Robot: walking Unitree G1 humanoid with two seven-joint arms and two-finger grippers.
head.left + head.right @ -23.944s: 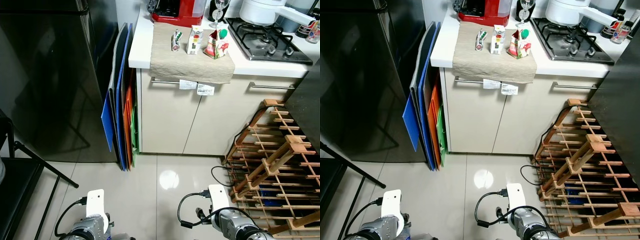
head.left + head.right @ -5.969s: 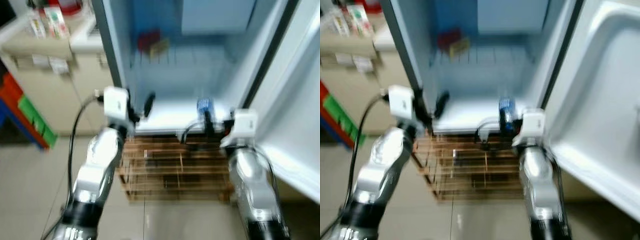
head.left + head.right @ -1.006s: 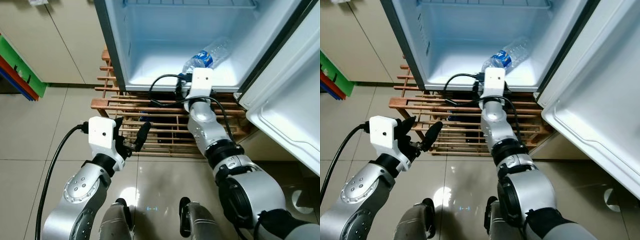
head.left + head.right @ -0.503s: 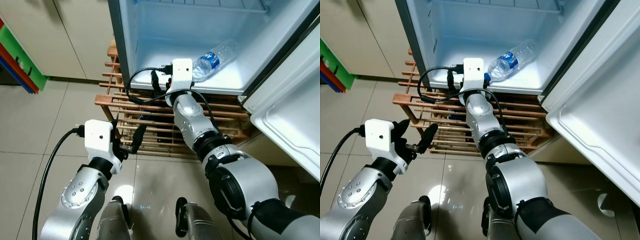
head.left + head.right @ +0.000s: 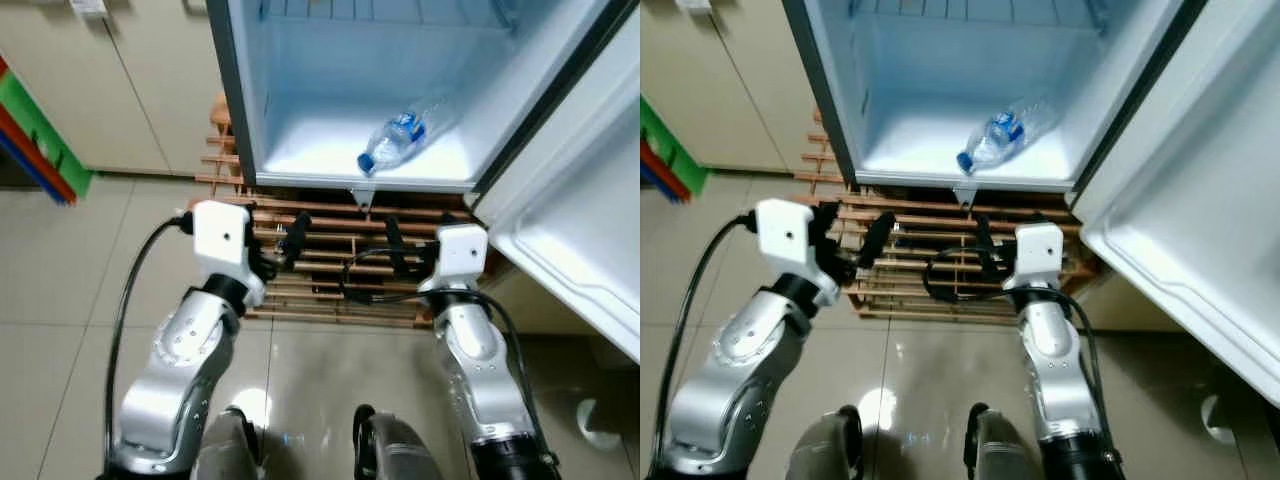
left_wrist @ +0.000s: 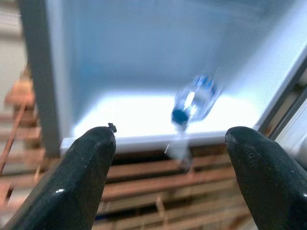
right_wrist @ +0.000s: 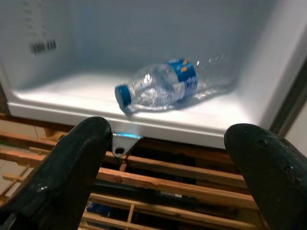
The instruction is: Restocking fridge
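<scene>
A clear water bottle (image 5: pixel 395 143) with a blue cap and blue label lies on its side on the white floor of the open fridge (image 5: pixel 300 140), cap toward the front edge. It also appears in the right wrist view as the bottle (image 7: pixel 160 86), and blurred in the left wrist view as the bottle (image 6: pixel 192 103). My left gripper (image 5: pixel 285 243) hangs open and empty in front of the wooden rack, below the fridge's front lip. Level with it, my right gripper (image 5: pixel 402 248) is open too, with nothing between its fingers (image 7: pixel 72 163).
The fridge door (image 5: pixel 580 220) swings out at the right. A wooden slatted rack (image 5: pixel 330 275) stands under the fridge. Beige cabinets (image 5: pixel 130 90) and coloured boards (image 5: pixel 30 140) are at the left. Tiled floor (image 5: pixel 60 330) lies below.
My right gripper has drawn back from the fridge's front edge to below it. My left gripper has risen toward the fridge. The bottle stays lying on the fridge floor.
</scene>
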